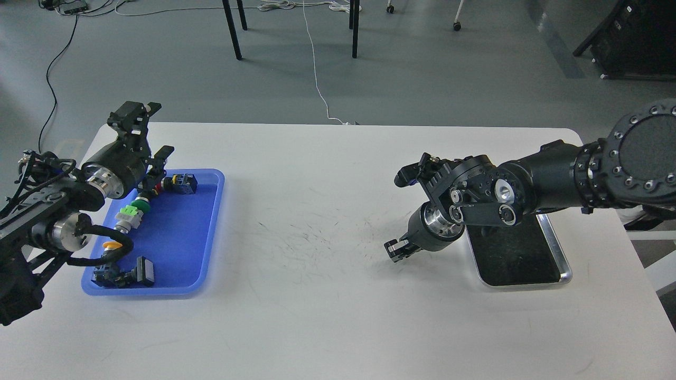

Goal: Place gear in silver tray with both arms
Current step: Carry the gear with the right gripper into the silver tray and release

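The silver tray [564, 264] lies at the right of the white table; its dark bottom shows bare, and my right arm hides its far part. Small parts lie in a blue tray [179, 237] at the left: a black connector [182, 182], a green and white piece [129, 213], a yellow-capped piece [111, 246] and black pieces [124, 275]. I cannot pick out a toothed gear among them. My left gripper [158, 129] is open and empty above the blue tray's far left corner. My right gripper [397, 249] points down-left, just left of the silver tray; its fingers are small and dark.
The table [317, 295] has scuff marks in the middle. Black chair legs [232, 31] and cables [317, 79] are on the floor behind the table. My right forearm [549, 171] reaches across the back of the silver tray.
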{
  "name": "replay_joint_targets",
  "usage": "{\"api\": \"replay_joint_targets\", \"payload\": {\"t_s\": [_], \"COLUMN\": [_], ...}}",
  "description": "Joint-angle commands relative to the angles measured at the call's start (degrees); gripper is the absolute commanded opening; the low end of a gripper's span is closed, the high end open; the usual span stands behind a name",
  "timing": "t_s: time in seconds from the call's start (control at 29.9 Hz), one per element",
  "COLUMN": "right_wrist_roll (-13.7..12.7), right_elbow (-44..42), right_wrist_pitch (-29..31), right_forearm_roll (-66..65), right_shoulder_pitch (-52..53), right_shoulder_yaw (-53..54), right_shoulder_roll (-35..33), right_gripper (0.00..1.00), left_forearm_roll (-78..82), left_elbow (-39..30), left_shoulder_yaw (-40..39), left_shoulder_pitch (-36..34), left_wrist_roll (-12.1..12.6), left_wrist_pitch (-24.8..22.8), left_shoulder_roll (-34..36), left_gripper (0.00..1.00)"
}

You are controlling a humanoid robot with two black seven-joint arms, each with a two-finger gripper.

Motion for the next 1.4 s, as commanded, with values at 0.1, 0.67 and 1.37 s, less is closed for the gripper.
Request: {"api": "replay_joint_targets", "payload": {"t_s": [0.1, 0.67, 1.37], "right_wrist_roll": [0.6, 0.9, 0.3], "right_elbow": [4.7, 14.2, 7.0], "right_wrist_pitch": [0.4, -1.7, -8.4], "right_forearm_roll": [-0.6, -22.9, -24.9], "right_shoulder_pitch": [6.1, -7.1, -17.4], "right_shoulder_yaw": [6.3, 15.1, 18.5], "right_shoulder_roll": [-12.0, -46.6, -40.3], "right_gripper": [0.02, 0.03, 0.51], "left_forearm_roll": [1.4, 1.7, 1.8], "left_elbow": [0.0, 0.0, 0.0], "left_shoulder_yaw": [-0.2, 0.3, 0.4], "left_shoulder_pitch": [0.0, 0.0, -0.2], "left_wrist_roll": [0.0, 0.0, 0.0], "left_wrist_pitch": [0.1, 0.8, 0.8], "left_shoulder_roll": [0.0, -0.4, -0.5], "left_gripper": [0.98, 0.98, 0.98]}}
